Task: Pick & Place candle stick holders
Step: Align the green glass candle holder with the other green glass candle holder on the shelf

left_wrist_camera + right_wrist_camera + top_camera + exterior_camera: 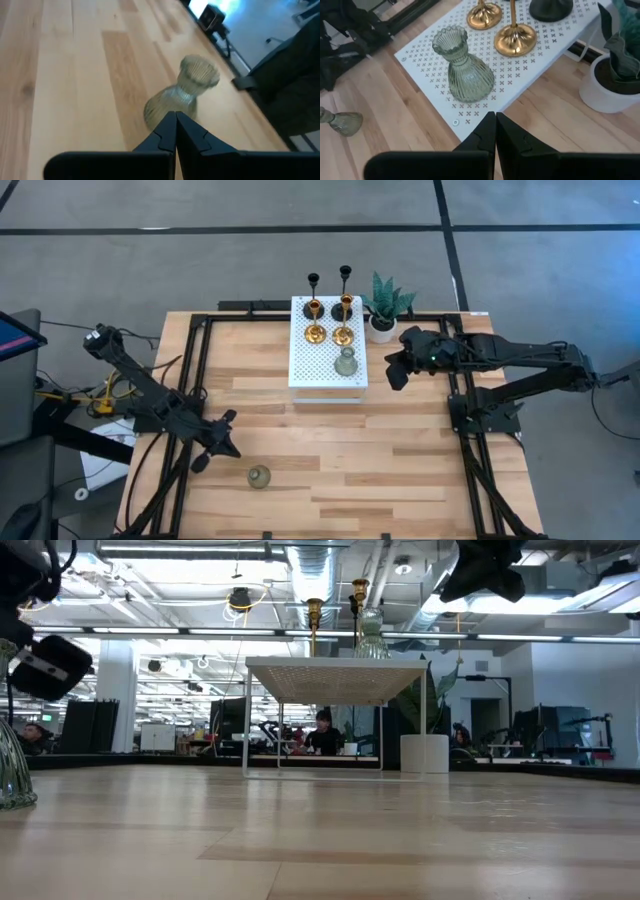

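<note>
Five candle stick holders already stand on the white perforated stand [300,375] at the table's far edge: two black ones [313,281], two gold ones [315,333] and one green glass holder [346,364] near the stand's front right corner. The last green glass holder [259,477] stands alone on the table near its front edge. The left gripper [228,450] hovers just beside it, fingers pressed together and empty; the right gripper [393,373], likewise closed, waits beside the stand's right edge. The step in hand looks like fetching this last holder: the left fingers must spread, straddle its neck, then close.
</note>
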Tool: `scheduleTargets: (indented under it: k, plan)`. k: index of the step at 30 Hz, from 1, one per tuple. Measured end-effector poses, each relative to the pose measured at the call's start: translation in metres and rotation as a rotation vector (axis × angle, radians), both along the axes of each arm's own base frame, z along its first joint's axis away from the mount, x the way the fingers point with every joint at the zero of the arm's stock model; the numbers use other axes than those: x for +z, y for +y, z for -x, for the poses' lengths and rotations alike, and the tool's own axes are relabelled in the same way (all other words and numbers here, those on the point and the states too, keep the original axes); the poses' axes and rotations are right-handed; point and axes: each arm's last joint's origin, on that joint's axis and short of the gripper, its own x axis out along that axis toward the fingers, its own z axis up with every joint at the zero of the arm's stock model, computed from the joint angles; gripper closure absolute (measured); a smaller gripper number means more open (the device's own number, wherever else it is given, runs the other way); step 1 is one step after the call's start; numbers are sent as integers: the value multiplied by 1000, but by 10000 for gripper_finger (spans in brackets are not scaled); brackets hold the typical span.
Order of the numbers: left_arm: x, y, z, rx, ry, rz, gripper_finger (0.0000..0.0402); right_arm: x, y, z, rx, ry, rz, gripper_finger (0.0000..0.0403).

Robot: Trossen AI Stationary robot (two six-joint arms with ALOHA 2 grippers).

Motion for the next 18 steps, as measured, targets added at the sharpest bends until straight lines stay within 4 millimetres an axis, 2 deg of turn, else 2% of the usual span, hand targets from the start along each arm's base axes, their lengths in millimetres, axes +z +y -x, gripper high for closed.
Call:
scheduleTargets:
  k: [7, 14, 18]
  plan:
    - [-27, 2, 3, -1, 54, -46, 398, 0, 0, 0, 0, -2, 0, 403]
    - [-30, 1, 1, 35, 135, 30, 394, 0, 0, 0, 0, -1, 0, 403]
    - [-31, -1, 0, -5, 127, -1, 397, 0, 0, 0, -1, -1, 0, 403]
